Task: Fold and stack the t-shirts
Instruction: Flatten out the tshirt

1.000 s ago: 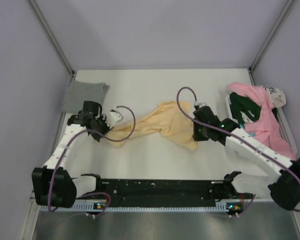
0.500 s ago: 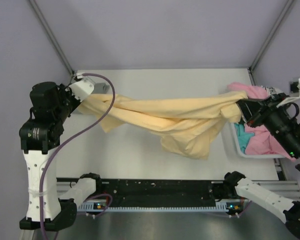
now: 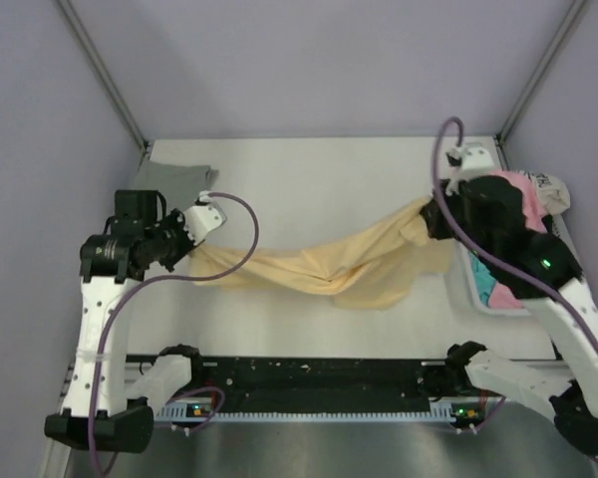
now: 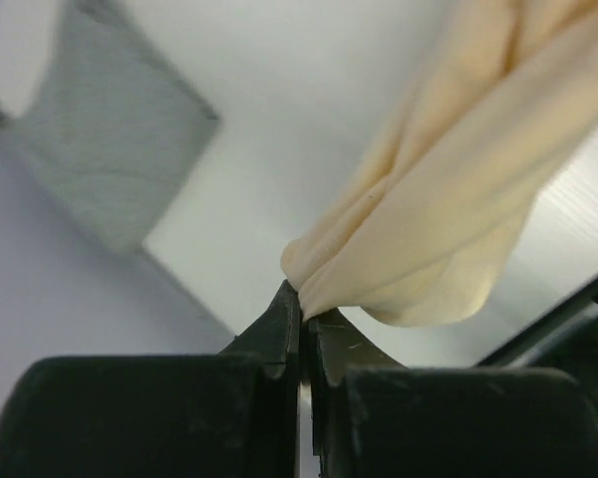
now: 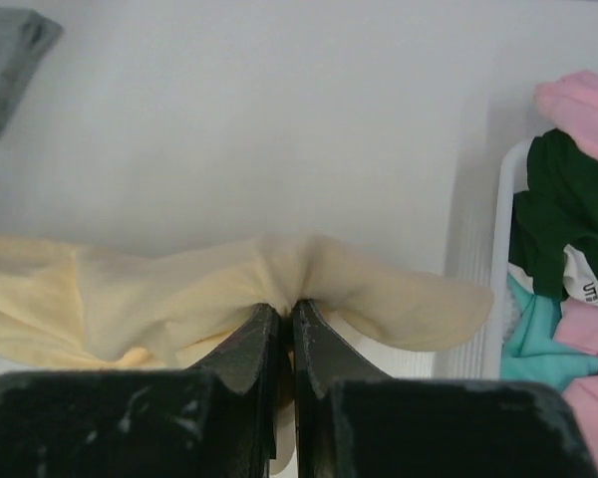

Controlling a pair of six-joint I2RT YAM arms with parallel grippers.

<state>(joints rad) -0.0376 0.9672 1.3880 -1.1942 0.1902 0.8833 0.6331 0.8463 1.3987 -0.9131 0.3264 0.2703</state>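
The pale yellow-peach t-shirt (image 3: 329,271) hangs stretched between both grippers above the white table, sagging in the middle. My left gripper (image 3: 192,254) is shut on its left end, which shows pinched in the left wrist view (image 4: 419,249). My right gripper (image 3: 422,224) is shut on its right end, pinched in the right wrist view (image 5: 279,289). A folded grey t-shirt (image 3: 169,184) lies flat at the back left and shows in the left wrist view (image 4: 110,169). Pink (image 3: 523,199), dark green (image 5: 568,199) and teal (image 5: 538,329) t-shirts lie bunched in the basket.
A white basket (image 3: 470,289) with the bunched shirts stands at the right edge of the table. Purple walls and metal corner posts enclose the table. The black rail (image 3: 319,378) with the arm bases runs along the near edge.
Both grippers have come lower and closer together with the yellow-peach shirt. The shirt now sags lower and narrower over the table than half a second ago.
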